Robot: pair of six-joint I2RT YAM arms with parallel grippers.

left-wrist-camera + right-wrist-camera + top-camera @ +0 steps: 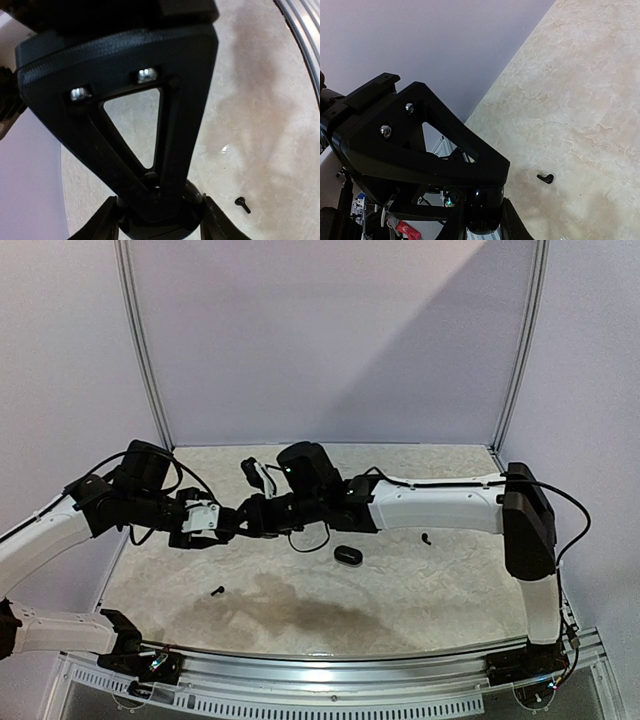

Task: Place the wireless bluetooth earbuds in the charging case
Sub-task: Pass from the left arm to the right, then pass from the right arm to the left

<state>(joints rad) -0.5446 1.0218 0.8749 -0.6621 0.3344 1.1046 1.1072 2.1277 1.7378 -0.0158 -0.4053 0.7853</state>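
Observation:
My two grippers meet above the left middle of the table. The left gripper (232, 524) and the right gripper (258, 516) are both shut on one glossy black rounded charging case (155, 231), held in the air; it also shows in the right wrist view (485, 212). In the left wrist view the left gripper (161, 224) flanks the case, with the right gripper's frame across it. The right gripper (483, 226) clamps it too. One black earbud (218, 590) lies below the grippers and shows from both wrists (242, 204) (546, 178). Another black earbud (426, 538) lies to the right.
A second black oval case (347, 555) lies on the table right of the grippers. White walls close the back and sides. A metal rail (330, 665) runs along the near edge.

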